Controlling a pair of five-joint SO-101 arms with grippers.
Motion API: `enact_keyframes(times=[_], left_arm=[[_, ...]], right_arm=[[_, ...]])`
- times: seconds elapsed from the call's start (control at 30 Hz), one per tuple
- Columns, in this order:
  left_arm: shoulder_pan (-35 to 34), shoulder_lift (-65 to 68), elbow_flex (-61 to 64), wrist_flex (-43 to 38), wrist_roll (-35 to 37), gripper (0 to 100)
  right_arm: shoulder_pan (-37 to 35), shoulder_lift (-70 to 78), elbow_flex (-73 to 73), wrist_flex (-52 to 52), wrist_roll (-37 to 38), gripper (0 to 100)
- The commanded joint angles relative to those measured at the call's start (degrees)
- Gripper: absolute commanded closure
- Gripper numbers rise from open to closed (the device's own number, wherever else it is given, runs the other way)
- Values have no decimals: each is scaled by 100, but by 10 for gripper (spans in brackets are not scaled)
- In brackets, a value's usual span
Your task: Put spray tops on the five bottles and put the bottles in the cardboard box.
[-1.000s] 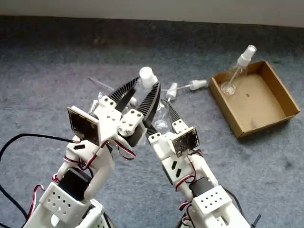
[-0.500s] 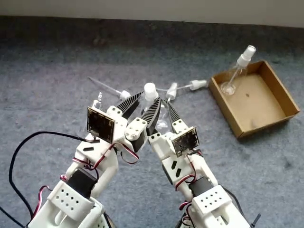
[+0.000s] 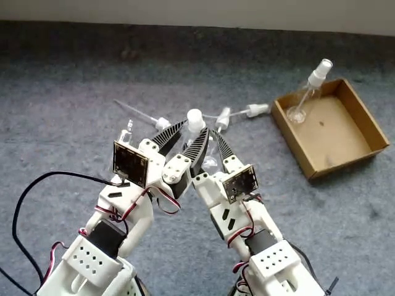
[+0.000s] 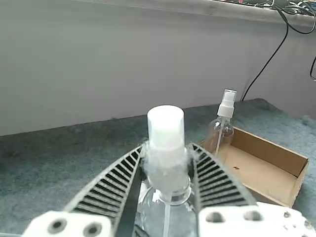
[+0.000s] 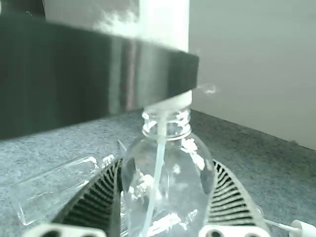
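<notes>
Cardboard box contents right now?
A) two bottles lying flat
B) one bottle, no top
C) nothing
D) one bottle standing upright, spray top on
D: one bottle stands upright in a corner of the cardboard box, with its white spray top on.

Grey carpeted surface (image 3: 74,80) is carrying everything. Cardboard box (image 3: 336,132) is sitting open near the right edge, skewed to the edges. Loose spray tops (image 3: 258,110) are lying in a rough row from the middle toward the box, nearer the far edge. A clear bottle (image 5: 54,185) is lying on its side. A black cable (image 3: 21,203) is looping across the near-left corner.
</notes>
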Motion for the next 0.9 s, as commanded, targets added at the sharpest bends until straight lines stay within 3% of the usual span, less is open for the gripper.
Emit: enact_keyframes(times=[0.0, 0.37, 0.87], left_arm=[[136, -48, 4, -62, 88, 995], [356, -57, 154, -53, 79, 995], [-31, -57, 664, -26, 44, 993]], right_arm=[[-31, -110, 602, -92, 53, 897], [-13, -110, 602, -84, 53, 897], [22, -110, 602, -75, 53, 897]])
